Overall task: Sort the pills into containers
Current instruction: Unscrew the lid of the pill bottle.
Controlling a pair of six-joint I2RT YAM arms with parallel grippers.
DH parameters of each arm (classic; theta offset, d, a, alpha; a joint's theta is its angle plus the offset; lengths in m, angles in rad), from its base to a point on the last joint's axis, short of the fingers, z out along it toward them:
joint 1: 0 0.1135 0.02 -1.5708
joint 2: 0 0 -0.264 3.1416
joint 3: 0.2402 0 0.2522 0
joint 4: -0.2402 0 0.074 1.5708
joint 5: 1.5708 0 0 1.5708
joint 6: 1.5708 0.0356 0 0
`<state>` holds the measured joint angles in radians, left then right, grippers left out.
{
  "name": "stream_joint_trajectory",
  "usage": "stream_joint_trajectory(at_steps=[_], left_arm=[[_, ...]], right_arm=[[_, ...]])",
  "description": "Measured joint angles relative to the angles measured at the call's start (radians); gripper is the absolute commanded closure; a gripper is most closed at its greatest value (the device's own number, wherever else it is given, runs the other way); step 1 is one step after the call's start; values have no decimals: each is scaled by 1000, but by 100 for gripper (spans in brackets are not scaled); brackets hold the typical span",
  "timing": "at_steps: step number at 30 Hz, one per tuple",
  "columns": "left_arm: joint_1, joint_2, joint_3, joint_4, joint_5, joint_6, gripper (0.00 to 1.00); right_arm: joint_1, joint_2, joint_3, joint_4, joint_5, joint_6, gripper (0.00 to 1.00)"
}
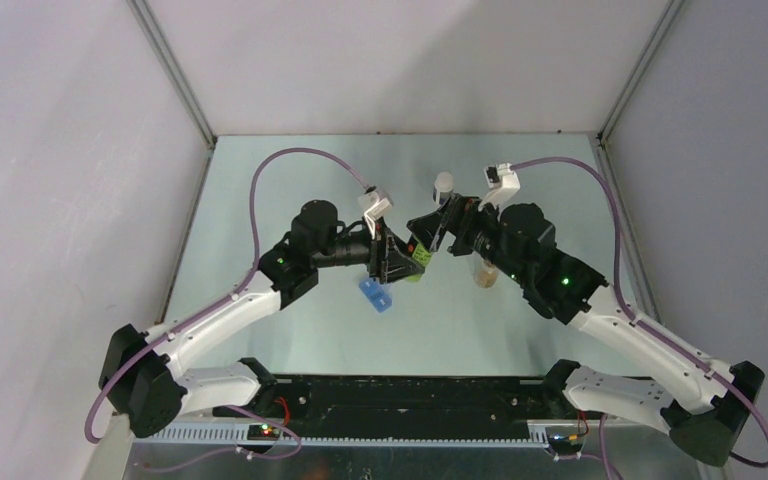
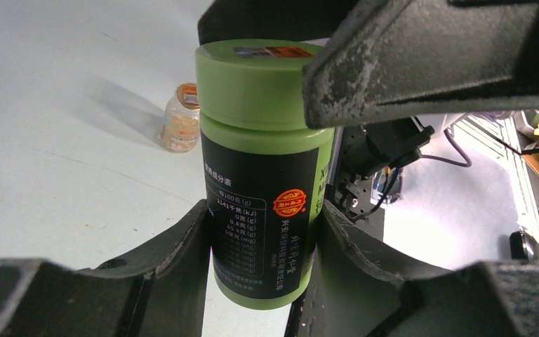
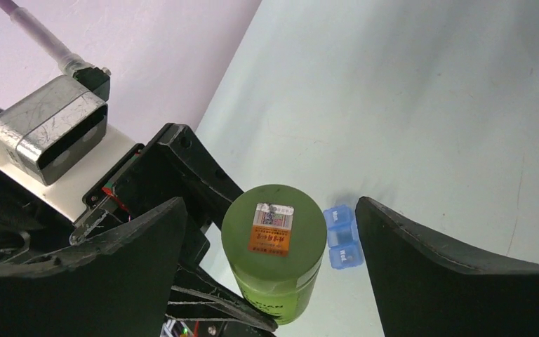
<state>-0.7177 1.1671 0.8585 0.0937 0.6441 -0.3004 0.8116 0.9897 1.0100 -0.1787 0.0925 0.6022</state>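
Observation:
A green pill bottle [image 2: 263, 175] with a black label and a green lid is held upright above the table, my left gripper [image 2: 263, 232] shut on its lower body. My right gripper [image 3: 270, 210] is open, its two fingers standing wide on either side of the lid [image 3: 274, 228] without touching it. In the top view the two grippers [image 1: 400, 262] [image 1: 430, 232] meet at the bottle [image 1: 418, 256] near the table's middle. A blue pill organiser [image 3: 342, 236] lies on the table below the bottle, its lids closed. No loose pills show.
A clear bottle [image 1: 484, 274] with an orange cap and pale pills inside stands under the right arm; the left wrist view shows this clear bottle [image 2: 180, 118] too. A white bottle [image 1: 444, 185] stands farther back. White walls enclose the table on three sides.

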Motion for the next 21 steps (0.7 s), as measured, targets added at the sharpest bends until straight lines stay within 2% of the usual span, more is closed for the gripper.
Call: stream_joint_trajectory(at_steps=[4, 10, 16, 18, 21], left_arm=[[0, 0, 0, 0, -25, -11, 100], [0, 0, 0, -7, -69, -14, 100], [0, 0, 0, -25, -92, -14, 100], [0, 0, 0, -31, -93, -14, 100], [0, 0, 0, -34, -95, -14, 100]], right_arm=[[32, 11, 0, -2, 73, 27, 19], [37, 30, 0, -2, 106, 40, 19], [43, 47, 0, 0, 110, 46, 35], [43, 50, 0, 1, 109, 49, 34], [44, 51, 0, 5, 104, 51, 25]])
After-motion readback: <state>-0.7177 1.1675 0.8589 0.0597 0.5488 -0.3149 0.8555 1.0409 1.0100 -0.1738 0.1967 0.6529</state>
